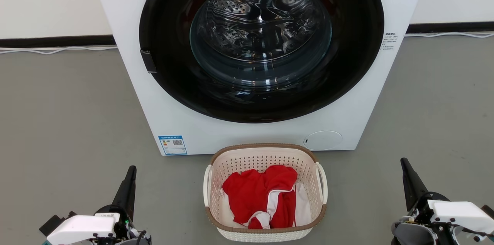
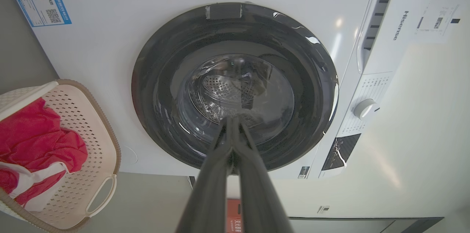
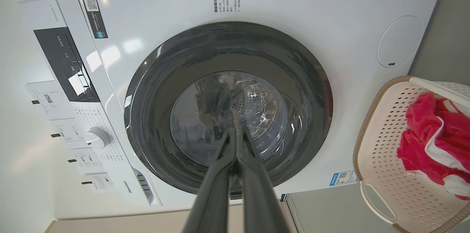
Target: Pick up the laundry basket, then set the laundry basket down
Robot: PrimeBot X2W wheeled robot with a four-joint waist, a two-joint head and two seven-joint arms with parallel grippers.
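Note:
The laundry basket [image 1: 265, 152] stands on the grey floor just in front of the washer, cream-white and perforated with a brown rim and white side handles. A red and white garment [image 1: 262, 195] lies inside it. My left gripper [image 1: 132, 169] is low at the left, shut and empty, well apart from the basket. At the lower right my right gripper [image 1: 403, 161] is likewise shut on nothing, clear of the basket. The left wrist view has the basket [image 2: 91, 123] at its left edge, with the gripper [image 2: 231, 119] pointing at the washer door. The right wrist view has the basket [image 3: 382, 159] at its right edge, behind the shut gripper [image 3: 235, 130].
A white front-loading washer [image 1: 127, 25] with a closed round dark glass door [image 1: 260, 40] rises directly behind the basket. Grey floor [image 1: 61, 114] stretches open to both sides. White cables [image 1: 58, 49] run along the dark skirting at the wall.

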